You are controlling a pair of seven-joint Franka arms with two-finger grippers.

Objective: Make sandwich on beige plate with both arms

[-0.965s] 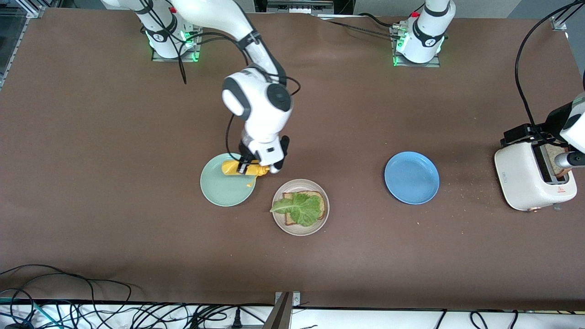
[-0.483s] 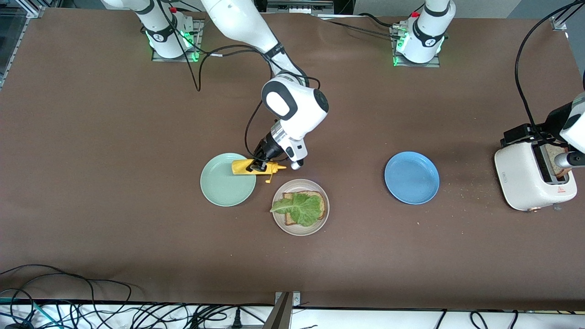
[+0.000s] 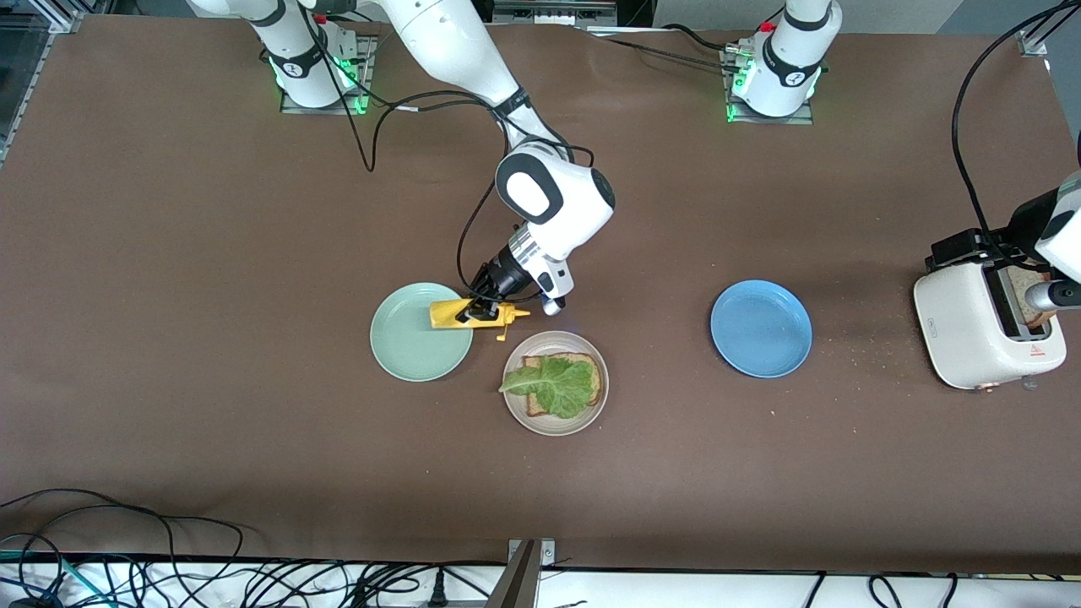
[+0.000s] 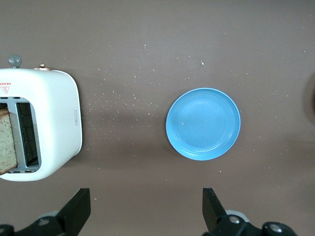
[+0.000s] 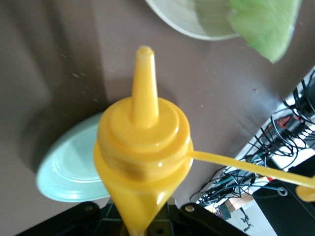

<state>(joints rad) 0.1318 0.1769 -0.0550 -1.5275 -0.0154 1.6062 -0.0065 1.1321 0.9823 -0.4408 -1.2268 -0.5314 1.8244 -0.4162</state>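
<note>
The beige plate (image 3: 555,420) holds one slice of brown bread (image 3: 593,372) with a ruffled green lettuce leaf (image 3: 553,385) on top. My right gripper (image 3: 475,311) is shut on a yellow squeeze bottle (image 3: 456,314), held sideways over the mint-green plate's edge. Its nozzle (image 5: 144,78) points toward the beige plate (image 5: 182,27), and its open cap dangles on a strap. My left gripper (image 4: 146,211) hangs open and empty over the bare table between the toaster and the blue plate. A second bread slice (image 4: 6,142) stands in the toaster slot.
The mint-green plate (image 3: 414,348) sits beside the beige plate toward the right arm's end. The blue plate (image 3: 760,328) lies toward the left arm's end, with the white toaster (image 3: 971,333) past it near the table's end. Crumbs dot the table there. Cables run along the front edge.
My right arm has shifted slightly toward the beige plate, with the bottle still over the mint-green plate's edge. The left arm has not moved.
</note>
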